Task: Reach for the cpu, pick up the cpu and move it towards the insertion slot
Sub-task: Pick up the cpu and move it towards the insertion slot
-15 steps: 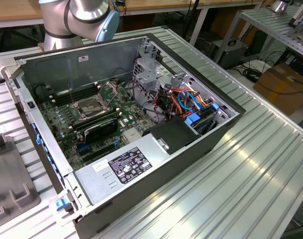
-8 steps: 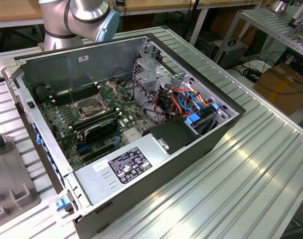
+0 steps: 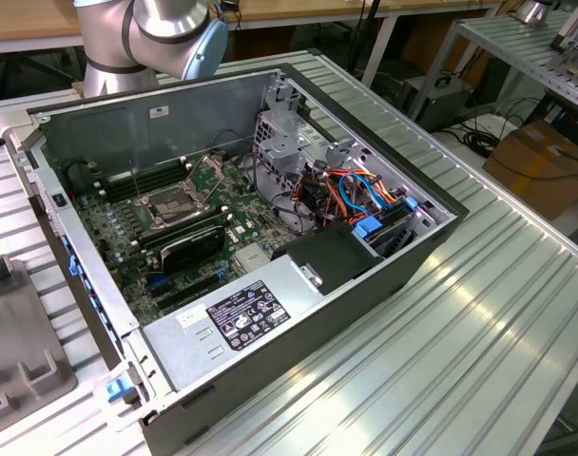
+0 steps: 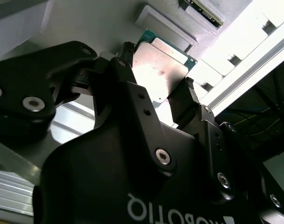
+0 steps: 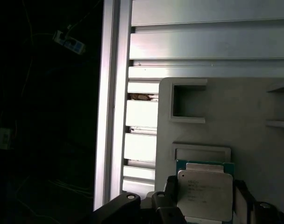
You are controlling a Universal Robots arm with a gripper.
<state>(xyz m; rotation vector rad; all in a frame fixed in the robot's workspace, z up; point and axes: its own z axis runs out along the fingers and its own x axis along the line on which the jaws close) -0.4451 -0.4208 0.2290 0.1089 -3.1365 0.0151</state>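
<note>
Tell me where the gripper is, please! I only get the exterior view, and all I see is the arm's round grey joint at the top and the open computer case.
Observer: In both wrist views the gripper is over a grey tray lying on the ribbed metal table.
Operator: Does it have the cpu?
Observer: Yes. In the second wrist view its fingers sit against two opposite edges of the cpu.
Operator: Which way is the cpu facing?
Observer: Its silver metal face is turned toward both wrist cameras.
</note>
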